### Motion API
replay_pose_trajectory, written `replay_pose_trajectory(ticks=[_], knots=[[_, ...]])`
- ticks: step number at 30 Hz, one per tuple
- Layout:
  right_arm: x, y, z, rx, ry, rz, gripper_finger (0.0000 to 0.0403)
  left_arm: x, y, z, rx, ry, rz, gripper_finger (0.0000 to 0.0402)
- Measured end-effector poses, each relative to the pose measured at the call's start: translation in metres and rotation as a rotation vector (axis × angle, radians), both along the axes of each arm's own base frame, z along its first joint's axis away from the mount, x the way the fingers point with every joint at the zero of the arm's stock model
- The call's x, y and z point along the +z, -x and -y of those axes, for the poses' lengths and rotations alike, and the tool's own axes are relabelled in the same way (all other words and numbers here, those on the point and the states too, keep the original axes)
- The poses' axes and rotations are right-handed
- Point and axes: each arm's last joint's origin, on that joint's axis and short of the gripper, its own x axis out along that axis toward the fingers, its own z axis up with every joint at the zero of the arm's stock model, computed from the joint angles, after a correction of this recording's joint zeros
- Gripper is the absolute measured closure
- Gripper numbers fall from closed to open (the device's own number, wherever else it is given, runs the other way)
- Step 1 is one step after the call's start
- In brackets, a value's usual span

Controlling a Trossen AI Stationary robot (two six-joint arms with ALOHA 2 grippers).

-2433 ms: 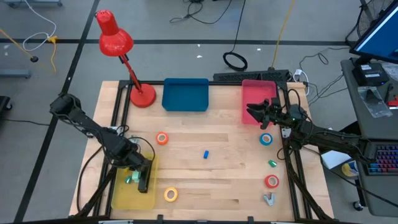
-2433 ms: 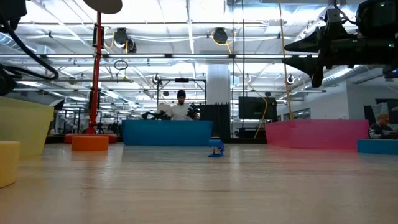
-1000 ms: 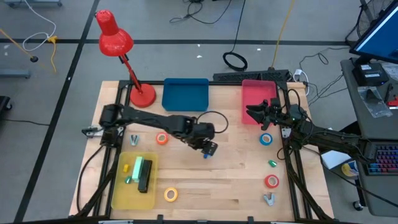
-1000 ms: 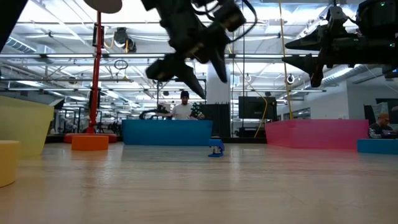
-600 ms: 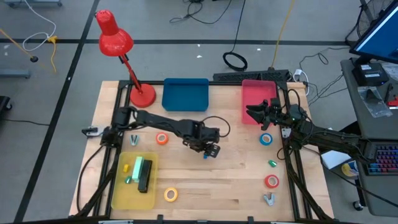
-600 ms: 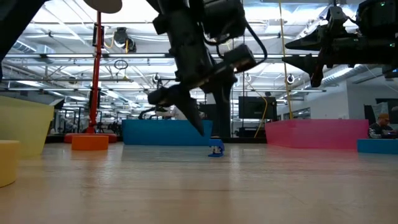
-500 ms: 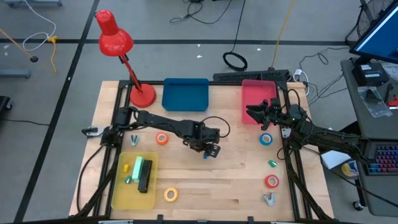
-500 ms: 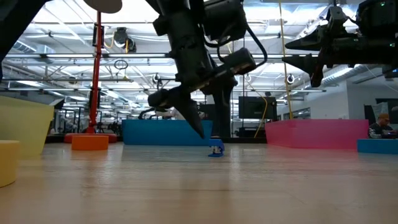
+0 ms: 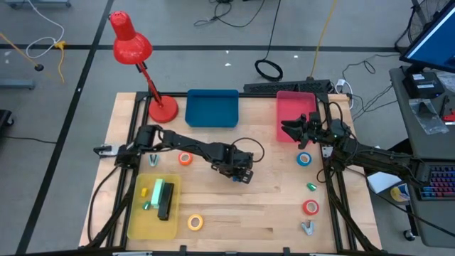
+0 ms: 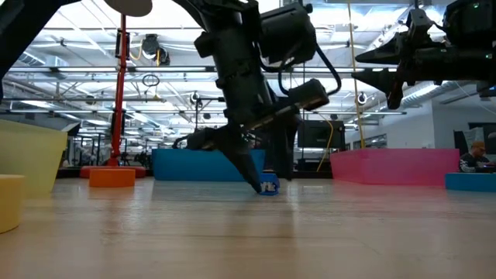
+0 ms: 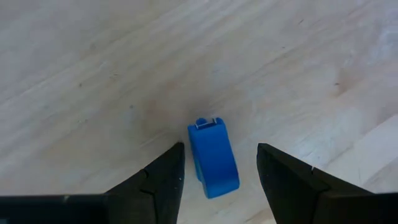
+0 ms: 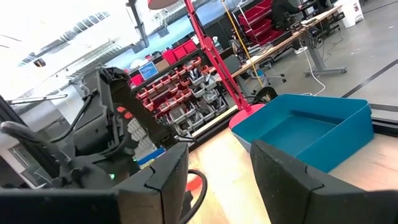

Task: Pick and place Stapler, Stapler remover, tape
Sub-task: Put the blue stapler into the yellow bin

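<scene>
Down at table level now: left gripper point(image 9: 242, 174), a second ago well above the wood at frame centre of the high view, lowered onto the small blue stapler-like piece point(image 11: 213, 155). Fingertips point(image 10: 257, 184) at the tabletop in the low view, one on each side of the blue piece. Fingers spread wide and straddling it, gaps visible on both sides in the left wrist view; nothing gripped yet. Reads as the reach finished and only the closing left before a lift.

Left arm stretched long from the left edge of the high view across to the centre, wrist bent steeply downward.

Right gripper point(image 9: 293, 128) unmoved in the upper right, hovering at the near edge of the pink bin point(image 9: 288, 107), fingers apart and empty.

Elsewhere unchanged: black stapler point(image 9: 165, 203) in the yellow tray point(image 9: 135, 220) at lower left. Tape still out on the table: orange roll point(image 9: 185, 158) left of centre, yellow roll point(image 9: 195, 222) at bottom, blue roll point(image 9: 304, 158) and red roll point(image 9: 311, 207) at right. Much of the task therefore still ahead.
</scene>
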Motion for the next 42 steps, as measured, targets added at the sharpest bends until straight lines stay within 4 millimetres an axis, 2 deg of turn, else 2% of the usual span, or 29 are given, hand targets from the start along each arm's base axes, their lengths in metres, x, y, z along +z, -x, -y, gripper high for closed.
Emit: replay_pose_trajectory(ticks=[7, 10, 15, 16, 21, 23, 28, 32, 34, 38, 42], knots=[[0.0, 0.0, 0.0, 0.0, -0.001, -0.003, 0.0236, -0.007, 0.0, 0.001, 0.008, 0.001, -0.023, 0.0209], [0.0, 0.0, 0.0, 0.0, -0.001, -0.003, 0.0236, -0.008, 0.0, 0.0, 0.012, -0.009, -0.031, 0.0242], [0.0, 0.0, 0.0, 0.0, -0.001, -0.004, 0.0236, -0.009, 0.001, 0.0, 0.003, -0.026, -0.036, 0.0321], [0.0, 0.0, 0.0, -0.001, 0.003, -0.005, 0.0236, -0.006, 0.002, 0.0, -0.007, -0.033, -0.028, 0.0332], [0.0, 0.0, 0.0, -0.003, 0.017, -0.005, 0.0236, 0.01, 0.009, -0.003, -0.051, -0.072, -0.029, 0.0334], [0.0, 0.0, 0.0, -0.003, 0.018, -0.005, 0.0236, 0.031, 0.019, -0.004, -0.049, -0.085, -0.039, 0.0334], [0.0, 0.0, 0.0, -0.004, 0.019, -0.003, 0.0236, 0.104, 0.061, 0.005, 0.015, -0.143, -0.062, 0.0333], [0.0, 0.0, 0.0, -0.004, 0.018, -0.005, 0.0236, 0.154, 0.114, 0.027, 0.145, -0.194, -0.122, 0.0329], [0.0, 0.0, 0.0, -0.005, 0.018, -0.004, 0.0236, 0.172, 0.144, 0.042, 0.223, -0.206, -0.174, 0.033], [0.0, 0.0, 0.0, -0.005, 0.018, -0.004, 0.0236, 0.184, 0.189, 0.076, 0.396, -0.21, -0.313, 0.033], [0.0, 0.0, 0.0, -0.005, 0.018, -0.004, 0.0236, 0.175, 0.216, 0.107, 0.472, -0.158, -0.358, 0.0328]])
